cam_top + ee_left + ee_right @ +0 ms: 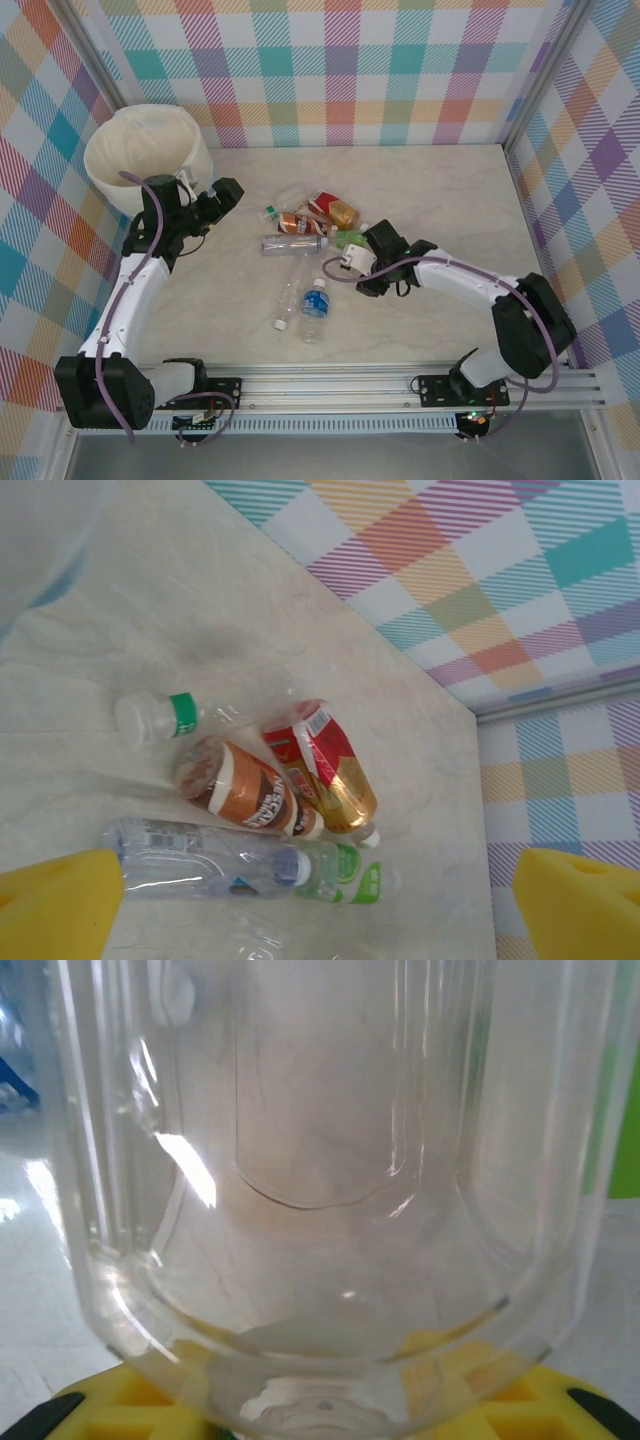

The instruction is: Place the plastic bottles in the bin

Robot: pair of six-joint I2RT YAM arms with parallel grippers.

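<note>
Overhead and left wrist views share the bottles [297,223].

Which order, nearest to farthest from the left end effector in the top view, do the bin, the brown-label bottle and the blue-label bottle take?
1. bin: far left, right beside the left end effector.
2. brown-label bottle: farther right, in the middle.
3. blue-label bottle: toward the near edge.

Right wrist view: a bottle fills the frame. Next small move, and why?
Probably lift the right gripper straight up a little: it looks closed on a clear bottle, with other bottles lying close by and the bin far to the left.
</note>
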